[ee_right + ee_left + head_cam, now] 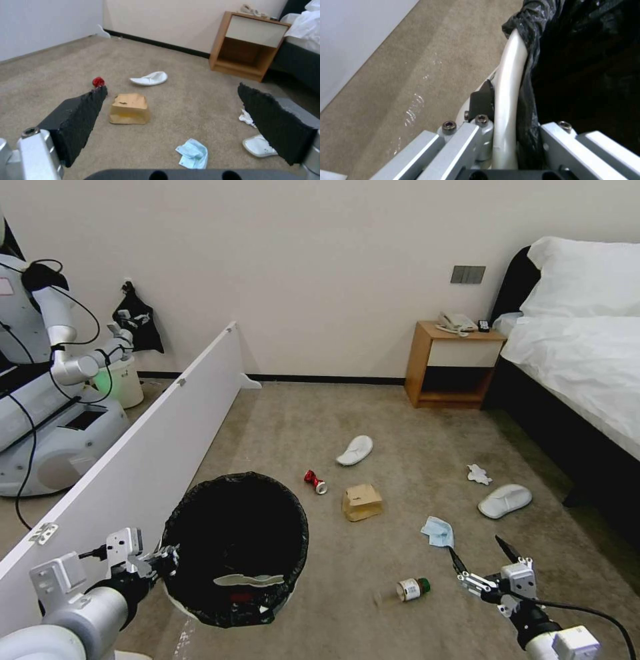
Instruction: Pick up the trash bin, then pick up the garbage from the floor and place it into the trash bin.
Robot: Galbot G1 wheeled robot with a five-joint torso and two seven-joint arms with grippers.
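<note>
Left gripper [170, 560] clamped on trash bin [235, 548] rim at its 9 o'clock. Right gripper [481, 557], fingers apart, hovers over floor [400, 460]; face mask [438, 531] at its 11 o'clock.

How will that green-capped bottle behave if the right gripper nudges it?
The bottle lies on its side on the carpet, so it would probably roll away from a nudge. It looks small and likely light. The open right gripper hangs off to its right.
</note>
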